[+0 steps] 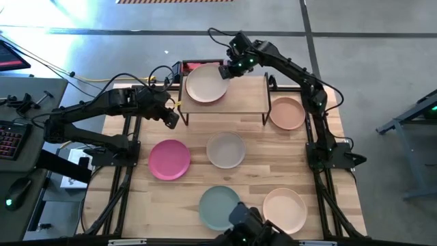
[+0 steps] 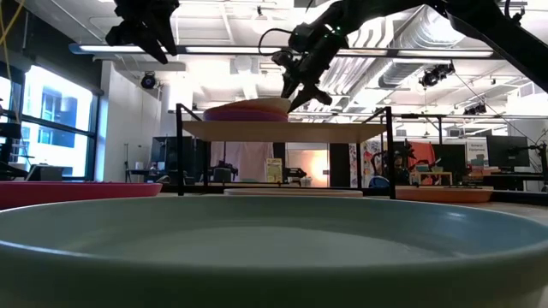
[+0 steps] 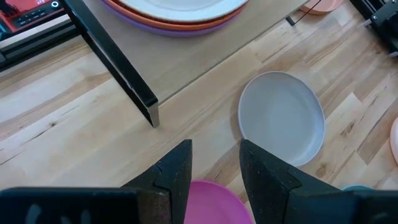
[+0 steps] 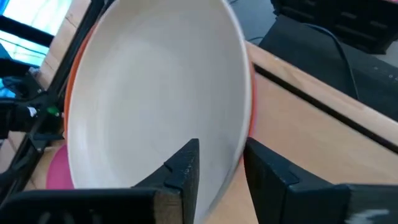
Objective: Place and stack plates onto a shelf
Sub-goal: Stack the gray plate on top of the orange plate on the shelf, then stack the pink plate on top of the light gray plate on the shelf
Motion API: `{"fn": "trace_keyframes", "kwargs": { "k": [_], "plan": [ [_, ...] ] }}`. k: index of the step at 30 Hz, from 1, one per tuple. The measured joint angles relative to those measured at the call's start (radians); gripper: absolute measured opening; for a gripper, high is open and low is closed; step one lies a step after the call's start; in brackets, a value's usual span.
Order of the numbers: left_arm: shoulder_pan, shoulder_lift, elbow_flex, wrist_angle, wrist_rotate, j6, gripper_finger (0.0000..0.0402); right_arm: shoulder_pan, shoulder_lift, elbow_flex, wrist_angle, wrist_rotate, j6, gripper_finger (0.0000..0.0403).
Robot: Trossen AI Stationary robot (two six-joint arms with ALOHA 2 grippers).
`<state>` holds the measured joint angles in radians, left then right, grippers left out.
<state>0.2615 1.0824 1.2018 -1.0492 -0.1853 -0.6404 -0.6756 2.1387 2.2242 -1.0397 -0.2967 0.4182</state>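
Note:
The shelf (image 1: pixel 244 94) stands at the table's far middle. On its left half sits a stack of plates (image 1: pixel 206 85): a cream one (image 4: pixel 155 93) on top, an orange one (image 3: pixel 205 23) and a purple one (image 3: pixel 155 28) under it. My right gripper (image 4: pixel 221 165) is open at the stack's far right rim, one finger over the cream plate's inside and one outside the rim. My left gripper (image 1: pixel 171 117) hangs open in the air beside the shelf's front left leg (image 3: pixel 118 62), above the pink plate (image 1: pixel 169 158). It holds nothing. My right gripper comes slanting down from the table's far right, its fingers (image 4: pixel 186 168) on either side of the cream plate's rim (image 4: pixel 239 152). The plate is tilted on the stack, its right side raised. I cannot tell whether either finger touches it.
On the table lie a grey plate (image 1: pixel 226 149), a teal plate (image 1: pixel 220 207), a pale peach plate (image 1: pixel 285 210) and a terracotta plate (image 1: pixel 287 113) just right of the shelf. The shelf's right half is bare wood. A red box (image 1: pixel 186 67) lies behind the shelf.

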Motion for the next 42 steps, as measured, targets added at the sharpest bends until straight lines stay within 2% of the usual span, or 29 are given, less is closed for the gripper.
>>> {"fn": "trace_keyframes", "kwargs": {
  "k": [18, 25, 27, 32, 36, 42],
  "plan": [
    [0.000, 0.001, 0.000, 0.001, -0.005, -0.037, 0.0124, -0.007, -0.012, 0.000, -0.048, -0.005, -0.061, 0.0103],
    [-0.008, 0.002, -0.047, -0.007, 0.101, -0.046, 0.0124, 0.008, -0.019, 0.000, -0.205, -0.173, -0.157, 0.0103],
    [-0.019, 0.002, -0.084, -0.009, 0.124, -0.072, 0.0124, 0.026, -0.020, 0.000, -0.274, -0.207, -0.205, 0.0103],
    [-0.076, 0.002, -0.174, -0.002, 0.159, -0.160, 0.0124, 0.087, -0.020, 0.000, -0.391, -0.210, -0.295, 0.0103],
    [-0.132, 0.002, -0.214, -0.003, 0.160, -0.217, 0.0124, 0.149, -0.020, 0.000, -0.445, -0.211, -0.307, 0.0103],
    [-0.222, 0.002, -0.229, 0.000, 0.160, -0.223, 0.0124, 0.263, -0.020, 0.000, -0.451, -0.209, -0.277, 0.0103]
  ]
}}
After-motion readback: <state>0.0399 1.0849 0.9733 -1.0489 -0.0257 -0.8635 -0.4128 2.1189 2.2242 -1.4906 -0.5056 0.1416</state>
